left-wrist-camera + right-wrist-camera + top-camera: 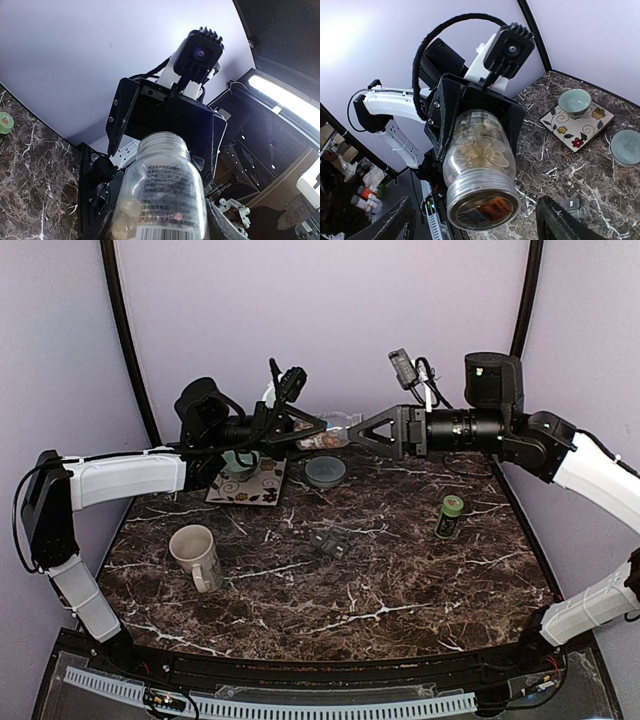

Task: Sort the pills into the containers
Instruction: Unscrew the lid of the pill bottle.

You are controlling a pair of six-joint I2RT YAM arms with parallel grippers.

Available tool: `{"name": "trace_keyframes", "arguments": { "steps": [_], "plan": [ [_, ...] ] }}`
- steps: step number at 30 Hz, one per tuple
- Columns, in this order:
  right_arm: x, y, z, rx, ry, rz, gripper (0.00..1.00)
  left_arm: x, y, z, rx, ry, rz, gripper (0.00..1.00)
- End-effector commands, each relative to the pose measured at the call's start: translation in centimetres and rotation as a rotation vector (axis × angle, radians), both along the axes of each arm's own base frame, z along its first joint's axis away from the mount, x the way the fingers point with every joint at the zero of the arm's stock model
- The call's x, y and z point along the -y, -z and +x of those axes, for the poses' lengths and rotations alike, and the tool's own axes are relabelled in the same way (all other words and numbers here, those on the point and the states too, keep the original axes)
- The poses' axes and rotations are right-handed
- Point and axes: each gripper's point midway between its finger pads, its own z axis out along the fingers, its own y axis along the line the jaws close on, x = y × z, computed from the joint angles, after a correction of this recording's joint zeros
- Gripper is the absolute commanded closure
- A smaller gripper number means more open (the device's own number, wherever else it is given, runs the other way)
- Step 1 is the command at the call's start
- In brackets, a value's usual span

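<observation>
A clear pill bottle lies on its side in the air above the back of the table, and my left gripper is shut on its body. Pale round pills are heaped inside the bottle. The threaded mouth carries a clear cap, and something orange and blue shows through it. My right gripper faces that mouth, open. Its fingers stand wide on either side, clear of the bottle. In the left wrist view the bottle points at the right gripper's dark body.
A teal bowl sits on a floral tile at the back left, with a round grey-green dish beside it. A white mug stands front left, a small green bottle right, a small dark object mid-table.
</observation>
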Motion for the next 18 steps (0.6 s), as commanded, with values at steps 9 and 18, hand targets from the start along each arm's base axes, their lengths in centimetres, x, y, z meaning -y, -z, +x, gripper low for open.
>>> {"name": "trace_keyframes", "arguments": {
  "steps": [9, 18],
  "plan": [
    [1.3, -0.8, 2.7, -0.401, 0.123, 0.178, 0.15, -1.0, -3.1, -1.2, 0.147, -0.008, -0.082, 1.00],
    [0.9, -0.9, 2.4, -0.530, 0.103, 0.208, 0.17, -0.9, -2.4, -1.1, 0.196, -0.035, -0.047, 1.00]
  ]
}}
